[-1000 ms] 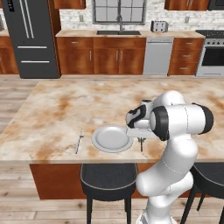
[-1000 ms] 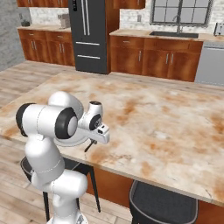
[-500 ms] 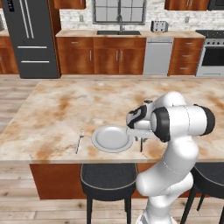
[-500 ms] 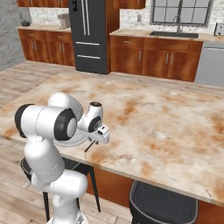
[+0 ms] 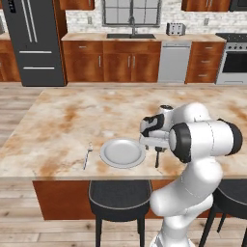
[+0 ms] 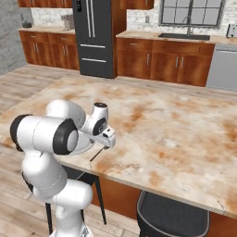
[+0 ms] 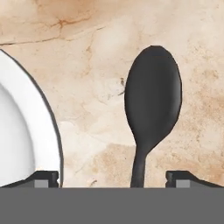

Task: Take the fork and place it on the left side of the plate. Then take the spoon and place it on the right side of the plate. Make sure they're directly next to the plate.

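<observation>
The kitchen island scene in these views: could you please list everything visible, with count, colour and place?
Round shallow grey-white plate: one, near the island's front edge, between the utensils.
Thin light silver-grey metal fork: one, flat on the counter just left of the plate.
Small dark grey metal spoon with oval bowl: one, flat on the counter right of the plate, apart from its rim.
Beige-and-rust marble island counter: one, carrying all three.
Black round stools: two, tucked under the island front.
Black refrigerator: one, back wall, left.
White arm's gripper: one, jaws open, over the spoon handle.
</observation>
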Controlling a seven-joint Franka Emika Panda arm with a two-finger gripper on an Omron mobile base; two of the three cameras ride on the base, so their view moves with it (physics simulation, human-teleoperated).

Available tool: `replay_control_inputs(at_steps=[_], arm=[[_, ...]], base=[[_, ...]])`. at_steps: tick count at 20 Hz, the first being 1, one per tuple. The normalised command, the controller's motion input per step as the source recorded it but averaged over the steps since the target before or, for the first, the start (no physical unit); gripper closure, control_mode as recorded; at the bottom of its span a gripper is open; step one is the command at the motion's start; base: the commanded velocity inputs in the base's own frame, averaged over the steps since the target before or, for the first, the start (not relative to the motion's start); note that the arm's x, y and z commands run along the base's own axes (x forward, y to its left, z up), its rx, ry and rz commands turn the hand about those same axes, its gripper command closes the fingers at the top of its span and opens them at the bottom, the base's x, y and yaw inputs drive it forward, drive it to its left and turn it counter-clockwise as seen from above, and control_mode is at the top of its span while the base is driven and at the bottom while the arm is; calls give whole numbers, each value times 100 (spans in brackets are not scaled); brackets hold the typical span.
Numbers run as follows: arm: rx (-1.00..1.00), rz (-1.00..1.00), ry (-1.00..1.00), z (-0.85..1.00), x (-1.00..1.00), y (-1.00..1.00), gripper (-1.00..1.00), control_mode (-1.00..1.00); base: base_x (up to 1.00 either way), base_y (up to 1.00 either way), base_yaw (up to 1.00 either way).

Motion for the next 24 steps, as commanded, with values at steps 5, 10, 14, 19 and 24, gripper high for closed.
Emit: replay_control_inputs(at_steps=[5,10,14,19,24], arm=[[0,4,-6,38,-45,0,-100,-100],[-1,4,-5,30,-55,4,-100,-100],[0,6,0,34,-60,9,-100,-100],[0,2,-1,27,-69,12,-100,-100],[0,2,-14,12,-81,6,-100,-100]], base=[[0,0,0],[0,0,0],[0,0,0],[0,0,0],[0,0,0]])
